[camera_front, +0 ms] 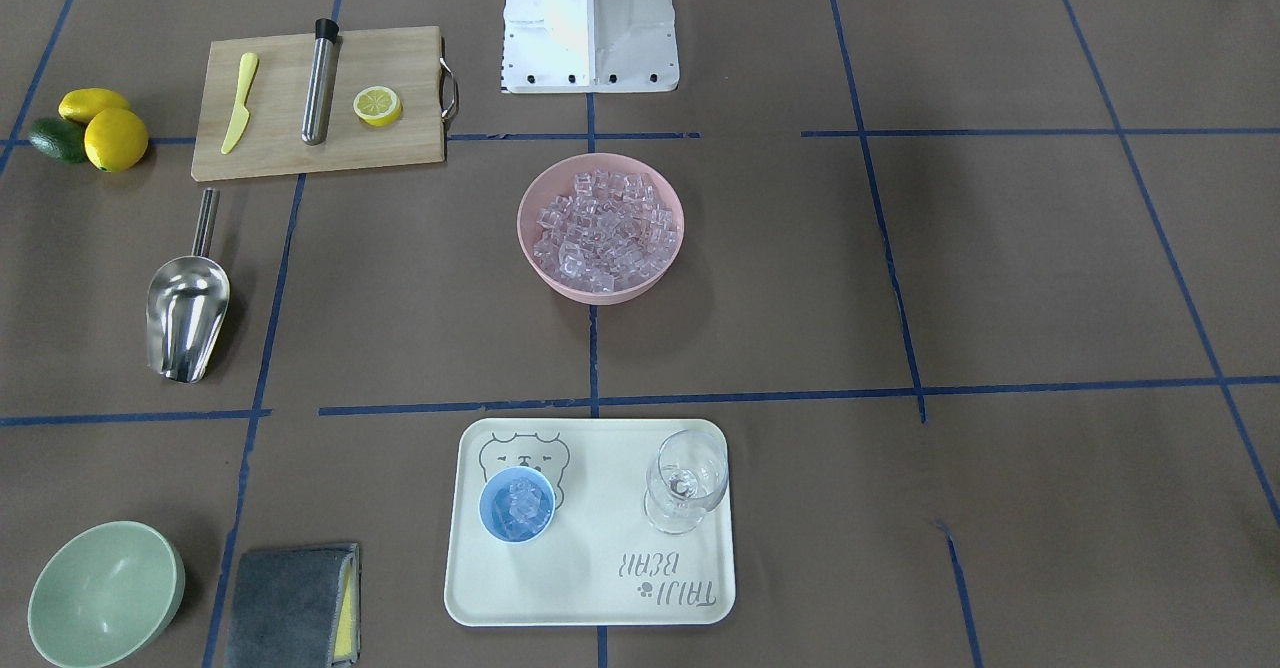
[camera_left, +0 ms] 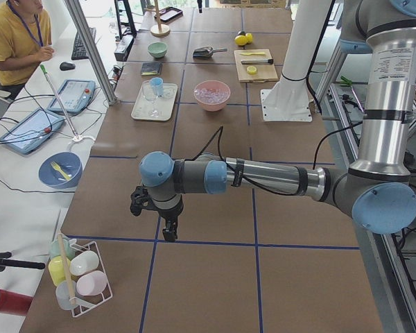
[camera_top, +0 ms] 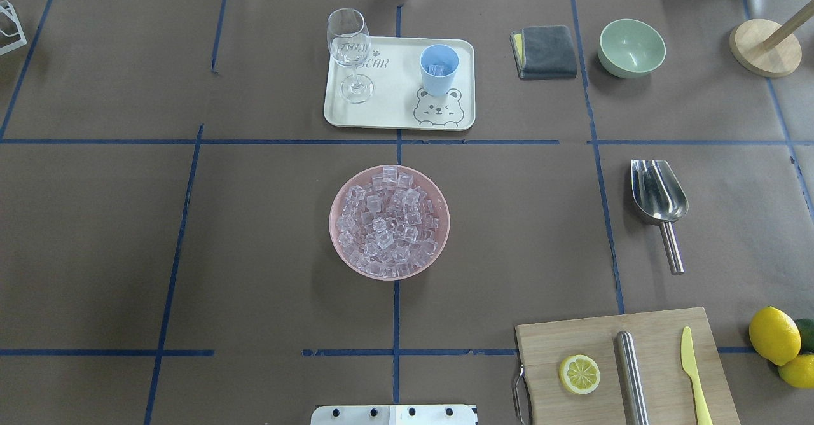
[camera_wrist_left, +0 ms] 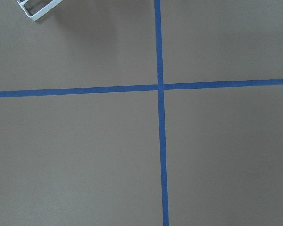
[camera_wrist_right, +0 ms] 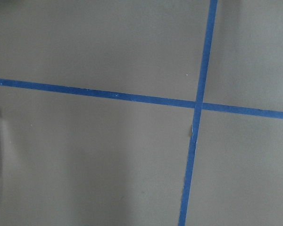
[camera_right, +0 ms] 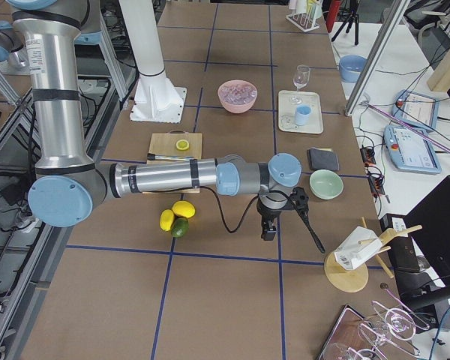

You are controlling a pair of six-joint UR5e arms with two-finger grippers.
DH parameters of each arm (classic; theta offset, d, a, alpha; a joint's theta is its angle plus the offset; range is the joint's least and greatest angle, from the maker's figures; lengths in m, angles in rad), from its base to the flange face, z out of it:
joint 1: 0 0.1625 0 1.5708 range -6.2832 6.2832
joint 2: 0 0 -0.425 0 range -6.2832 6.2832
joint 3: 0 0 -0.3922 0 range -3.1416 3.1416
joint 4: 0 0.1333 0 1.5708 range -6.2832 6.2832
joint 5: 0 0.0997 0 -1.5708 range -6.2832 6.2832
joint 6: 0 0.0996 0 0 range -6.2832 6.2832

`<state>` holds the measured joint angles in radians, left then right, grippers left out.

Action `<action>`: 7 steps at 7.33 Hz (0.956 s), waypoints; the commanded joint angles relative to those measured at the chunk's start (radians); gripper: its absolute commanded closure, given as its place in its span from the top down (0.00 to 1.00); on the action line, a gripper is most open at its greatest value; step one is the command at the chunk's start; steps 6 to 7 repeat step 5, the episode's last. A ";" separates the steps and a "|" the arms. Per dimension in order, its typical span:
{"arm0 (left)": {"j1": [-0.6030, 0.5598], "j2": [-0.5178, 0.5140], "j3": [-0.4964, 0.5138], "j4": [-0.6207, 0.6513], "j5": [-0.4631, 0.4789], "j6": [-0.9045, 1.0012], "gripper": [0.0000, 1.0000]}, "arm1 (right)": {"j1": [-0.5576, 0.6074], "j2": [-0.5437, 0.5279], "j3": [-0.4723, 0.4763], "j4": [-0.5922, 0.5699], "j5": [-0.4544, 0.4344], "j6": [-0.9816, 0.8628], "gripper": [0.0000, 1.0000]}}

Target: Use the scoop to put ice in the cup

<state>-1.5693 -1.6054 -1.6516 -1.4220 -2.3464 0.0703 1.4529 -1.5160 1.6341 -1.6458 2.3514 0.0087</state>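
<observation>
While the scoop (camera_front: 187, 313) lies unheld on the tabletop, well apart from the pink bowl (camera_front: 600, 295) of ice (camera_front: 600, 223), the cup (camera_front: 517, 505) on the tray (camera_front: 600, 488) already holds some cubes.

Risk: the scoop looks wider than the cup, so cubes may spill or the nearby stemmed glass (camera_front: 686, 478) be knocked.

The left tool (camera_left: 170, 234) and right tool (camera_right: 268, 234) show only in side views, so I cannot tell whether they are open or closed.

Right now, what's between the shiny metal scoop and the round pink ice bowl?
Overhead view: only bare brown table and one blue tape line between shiny scoop and pink bowl.
</observation>
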 commanded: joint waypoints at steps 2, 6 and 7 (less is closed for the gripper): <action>0.000 -0.001 -0.004 0.002 0.004 -0.001 1.00 | 0.006 -0.009 0.001 0.001 0.000 -0.001 1.00; 0.002 -0.010 -0.004 0.002 0.004 -0.001 1.00 | 0.006 -0.007 0.000 0.001 -0.001 -0.001 1.00; 0.002 -0.010 -0.004 0.002 0.004 -0.001 1.00 | 0.006 -0.007 0.000 0.001 -0.001 -0.001 1.00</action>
